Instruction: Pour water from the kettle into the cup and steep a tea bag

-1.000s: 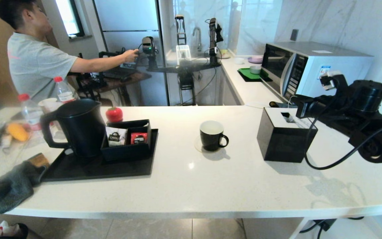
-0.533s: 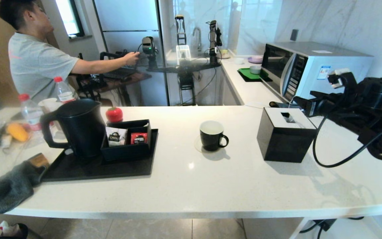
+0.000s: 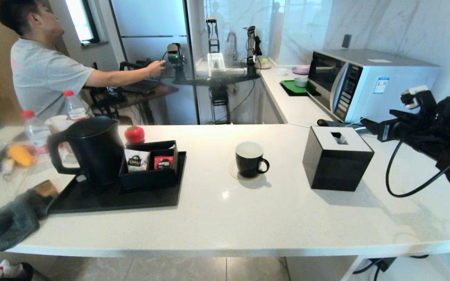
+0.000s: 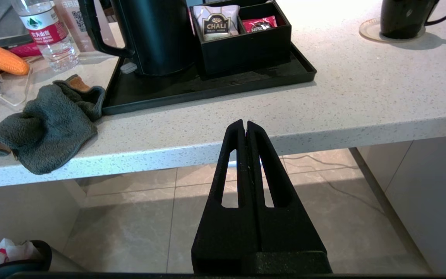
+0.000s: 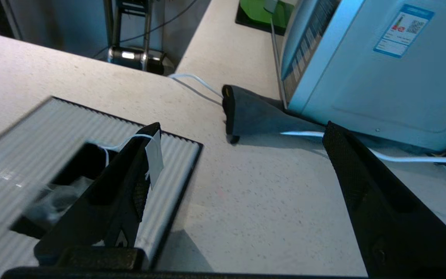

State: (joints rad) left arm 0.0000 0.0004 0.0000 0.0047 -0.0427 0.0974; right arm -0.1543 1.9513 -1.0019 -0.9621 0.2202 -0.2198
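The black kettle [image 3: 92, 150] stands on the black tray [image 3: 119, 197] at the left. Mid-counter, the black cup [image 3: 249, 159] with a white inside sits on a coaster. The tea bag [image 5: 50, 203] lies as a pale pouch in the slot of the black box [image 3: 336, 158]. Its white string [image 5: 124, 140] runs up to a paper tag [image 5: 154, 155] that clings to one finger of my right gripper [image 5: 242, 128]. That gripper [image 3: 373, 123] hangs open just right of the box, nothing between its fingers. My left gripper [image 4: 245, 124] is shut and empty, out past the counter's front edge.
A microwave [image 3: 365, 80] stands behind my right arm, with a dark wedge-shaped object [image 5: 254, 114] and a white cable beside it. A compartment box with a white sachet [image 3: 134, 160] and a red sachet [image 3: 163, 162] sits on the tray. A grey cloth [image 3: 14, 218] lies at the front left.
My right arm has drawn back to the right, from over the black box's top to beside it. The left arm, kettle and cup have not moved.
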